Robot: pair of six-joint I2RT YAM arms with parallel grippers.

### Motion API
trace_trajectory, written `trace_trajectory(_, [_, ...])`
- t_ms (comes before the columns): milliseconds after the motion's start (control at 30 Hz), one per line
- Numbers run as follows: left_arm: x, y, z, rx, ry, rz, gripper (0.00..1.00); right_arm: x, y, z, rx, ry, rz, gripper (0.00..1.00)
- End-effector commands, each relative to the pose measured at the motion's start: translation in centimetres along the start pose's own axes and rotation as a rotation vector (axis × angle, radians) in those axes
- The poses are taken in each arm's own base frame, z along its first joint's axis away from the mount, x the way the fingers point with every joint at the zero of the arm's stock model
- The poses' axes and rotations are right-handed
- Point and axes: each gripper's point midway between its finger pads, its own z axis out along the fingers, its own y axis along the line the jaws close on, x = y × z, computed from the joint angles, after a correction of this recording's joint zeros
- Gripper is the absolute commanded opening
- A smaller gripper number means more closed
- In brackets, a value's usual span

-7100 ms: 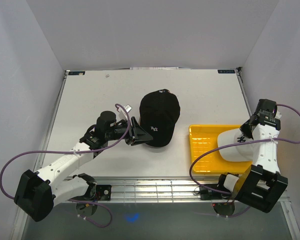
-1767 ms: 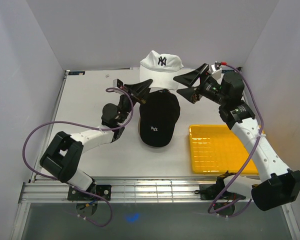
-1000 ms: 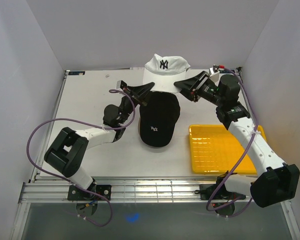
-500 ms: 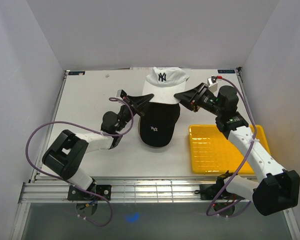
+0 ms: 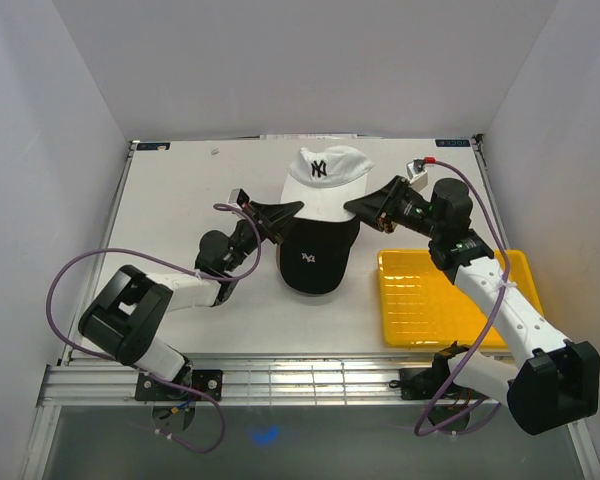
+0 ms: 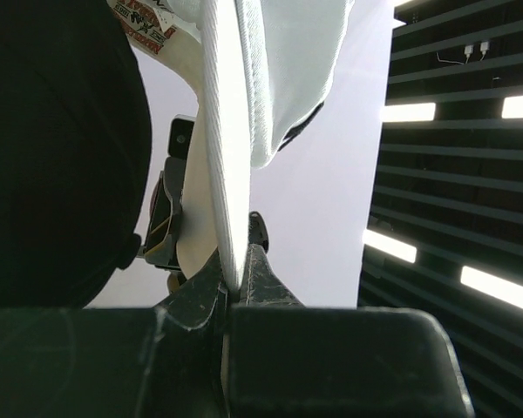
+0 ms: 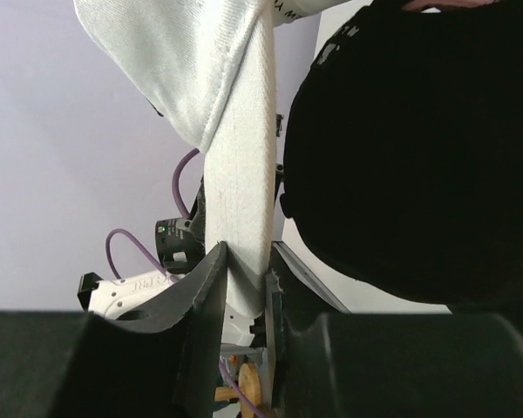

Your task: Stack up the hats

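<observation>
- Left gripper (image 6: 234, 289) fingers clench one side edge of the white cap (image 5: 325, 178) brim.
- Right gripper (image 7: 245, 277) fingers grasp the opposite edge.
- The white cap hangs between both arms, over the black cap (image 5: 318, 252) on the table (image 5: 180, 190).
- Yellow tray (image 5: 430, 310) lies to the right.

top: overhead, far | wrists: close, facing each other | shared: white cap (image 5: 326, 186)
</observation>
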Motion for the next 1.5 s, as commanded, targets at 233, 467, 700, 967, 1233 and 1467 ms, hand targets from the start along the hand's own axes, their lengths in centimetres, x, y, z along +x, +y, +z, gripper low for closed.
trace_trajectory(233, [4.8,-4.2,-3.1,0.141,0.206,0.160,0.00,3.5,-1.8,0.3,0.007,0.131,-0.100,0.23])
trace_trajectory(467, [4.9,-2.4,-4.5,0.086,0.218,0.160,0.00,4.5,-3.9,0.2,0.052,0.155,-0.089,0.23])
trace_trajectory(700, [5.0,-1.0,-5.6,0.045,0.224,0.165,0.00,5.4,-6.0,-0.1,0.098,0.173,-0.083,0.23])
trace_trajectory(967, [5.7,0.2,-6.6,0.000,0.265,0.199,0.00,6.0,-7.5,-0.3,0.132,0.180,-0.077,0.22])
trace_trajectory(1233, [5.9,1.8,-8.0,-0.042,0.280,0.199,0.00,6.5,-9.0,-0.6,0.164,0.182,-0.075,0.22])
trace_trajectory(1467, [6.0,3.3,-8.6,-0.089,0.298,0.200,0.00,6.8,-10.1,-0.8,0.190,0.177,-0.073,0.21])
